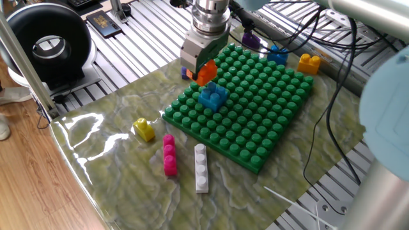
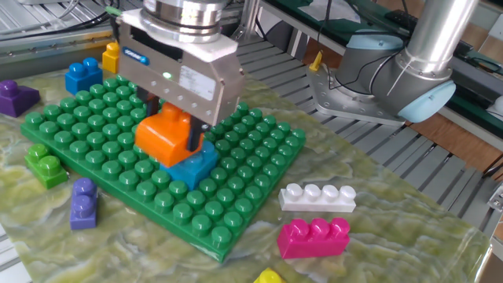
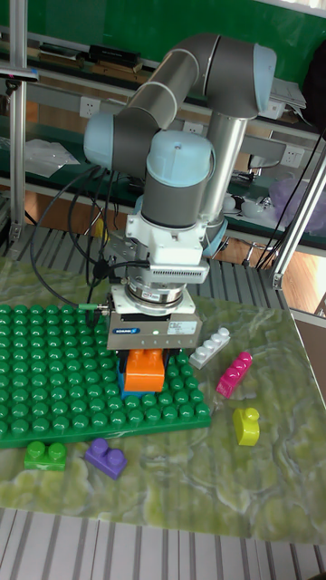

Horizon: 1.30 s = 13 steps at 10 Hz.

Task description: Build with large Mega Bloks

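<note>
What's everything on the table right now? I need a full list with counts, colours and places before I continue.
green baseplate: 1, green, middle of the mat
light blue brick: 1, on the baseplate, under the orange brick
orange brick: 1, held in the gripper above the light blue brick
white brick: 1, four studs, on the mat beside the baseplate
pink brick: 1, on the mat next to the white brick
yellow brick: 1, on the mat, apart from the baseplate
purple bricks: 2, one by the baseplate edge, one at the far corner
lime green brick: 1, beside the baseplate
blue brick: 1, off the baseplate's far edge
yellow-orange brick: 1, beyond the baseplate
gripper: 1, shut on the orange brick
</note>
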Motion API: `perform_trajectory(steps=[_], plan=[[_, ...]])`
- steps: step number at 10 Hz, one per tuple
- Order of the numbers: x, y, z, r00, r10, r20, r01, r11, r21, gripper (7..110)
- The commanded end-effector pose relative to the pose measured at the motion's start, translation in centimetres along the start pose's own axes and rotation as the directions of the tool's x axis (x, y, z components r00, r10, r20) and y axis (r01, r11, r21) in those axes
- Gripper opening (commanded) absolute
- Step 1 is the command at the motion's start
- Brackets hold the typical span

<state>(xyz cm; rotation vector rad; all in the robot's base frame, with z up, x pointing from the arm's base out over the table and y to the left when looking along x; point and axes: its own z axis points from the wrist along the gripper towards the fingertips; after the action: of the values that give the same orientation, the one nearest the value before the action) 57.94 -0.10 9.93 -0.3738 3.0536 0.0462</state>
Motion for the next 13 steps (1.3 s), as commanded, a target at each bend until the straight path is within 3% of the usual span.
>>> perform_trajectory(steps=[1, 4, 6, 8, 13], plan=[[1.5, 1.4, -0.2, 1.000, -0.019, 0.002, 0.019, 1.000, -0.020, 7], [1.5, 0.9, 0.4, 0.999, -0.037, 0.022, 0.037, 0.999, -0.019, 7], [1.6, 0.2, 1.1, 0.998, -0.055, 0.022, 0.055, 0.998, 0.014, 7], [1.5, 0.3, 2.1, 0.998, -0.055, 0.031, 0.055, 0.998, 0.018, 7], [2.5, 0.1, 2.1, 0.998, -0.068, -0.003, 0.068, 0.997, 0.027, 7]])
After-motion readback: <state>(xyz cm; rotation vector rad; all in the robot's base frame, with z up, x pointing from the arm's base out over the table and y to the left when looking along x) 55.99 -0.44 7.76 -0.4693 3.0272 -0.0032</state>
